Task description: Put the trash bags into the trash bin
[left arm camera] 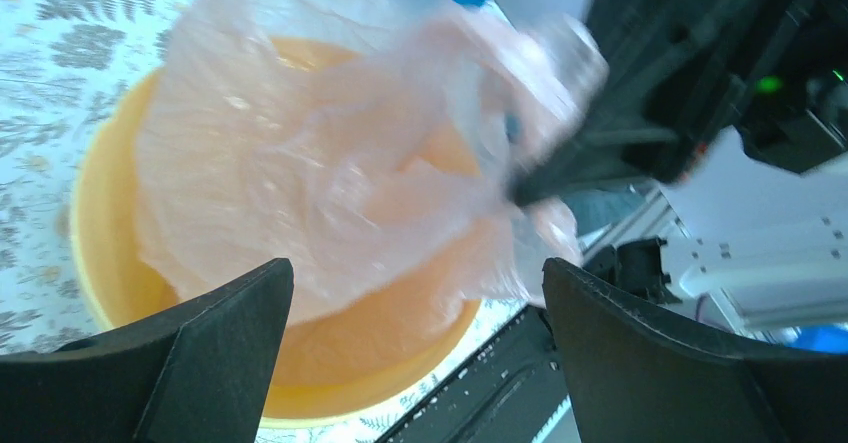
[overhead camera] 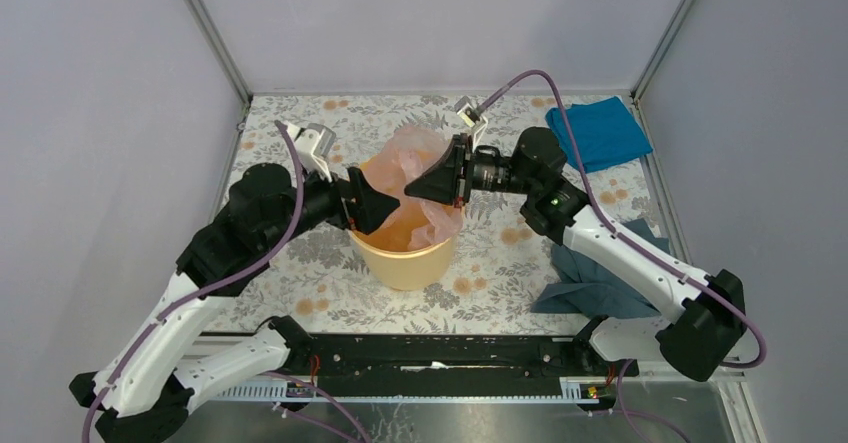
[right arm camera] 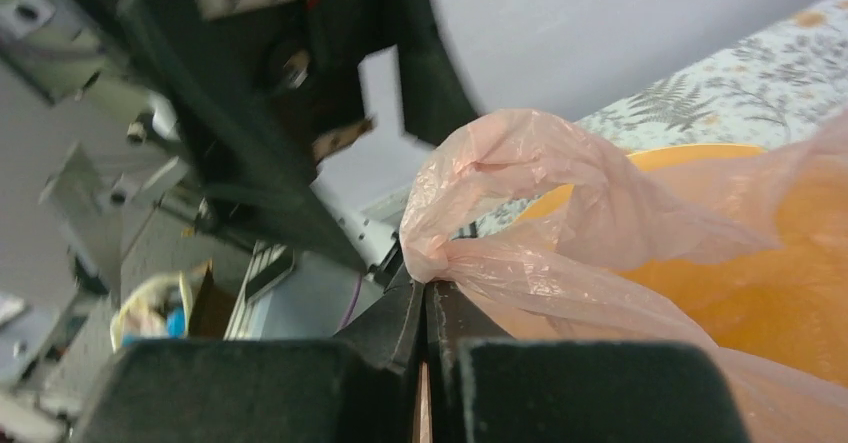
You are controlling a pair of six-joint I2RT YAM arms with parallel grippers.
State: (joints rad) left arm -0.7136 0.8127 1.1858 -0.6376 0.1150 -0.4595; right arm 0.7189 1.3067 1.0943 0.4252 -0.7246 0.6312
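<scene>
Most of the job looked done: the trash bin stood under both pincers, and the trash bag spread across its mouth, sagging inside, with part bulging above the rim beyond them. The right pincer, clamped tight on a bunched fold, had yet to let go; the left pincer gaped wide, empty, just short of the plastic.

We see a robotics lab's test cell. Plain pale panels set in aluminium posts wall in a worktop dressed with a floral cover. A left arm and a right arm are bolted to a black rail at its near edge, and purple cables run along them.
</scene>
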